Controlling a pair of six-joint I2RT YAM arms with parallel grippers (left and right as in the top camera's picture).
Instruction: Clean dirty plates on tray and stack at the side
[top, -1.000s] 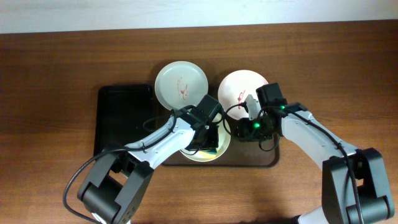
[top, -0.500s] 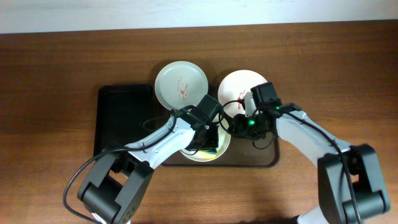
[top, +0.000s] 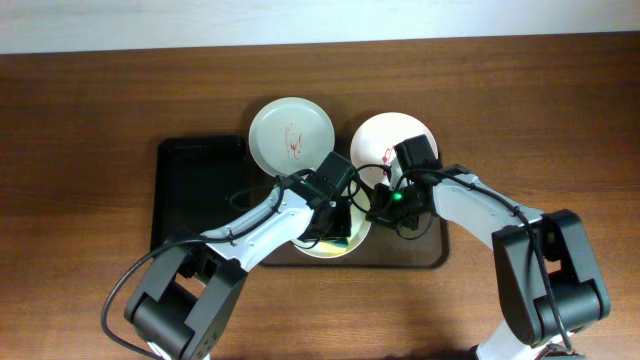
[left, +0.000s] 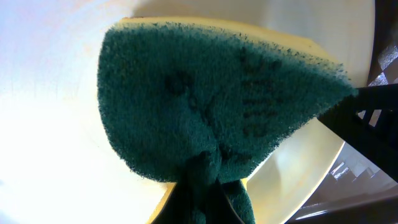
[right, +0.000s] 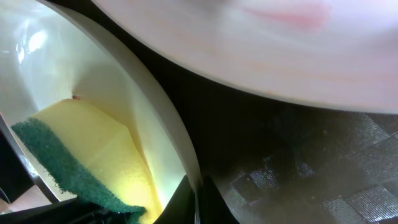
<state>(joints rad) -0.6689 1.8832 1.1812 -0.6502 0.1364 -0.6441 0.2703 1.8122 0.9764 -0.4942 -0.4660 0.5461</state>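
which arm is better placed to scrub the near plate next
Left. The left gripper is shut on the sponge, which already rests on the cream plate. The right gripper is at that plate's rim, jaws seemingly pinching it, so it suits steadying.

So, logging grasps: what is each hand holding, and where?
Left hand pinches the sponge by its bunched green side; right hand grips the cream plate by its rim.

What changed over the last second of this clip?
The right gripper slid left over the tray to the front plate, whose rim its fingers now pinch. The left gripper, its sponge pressed on that plate, the green plate and the pinkish plate stayed put.
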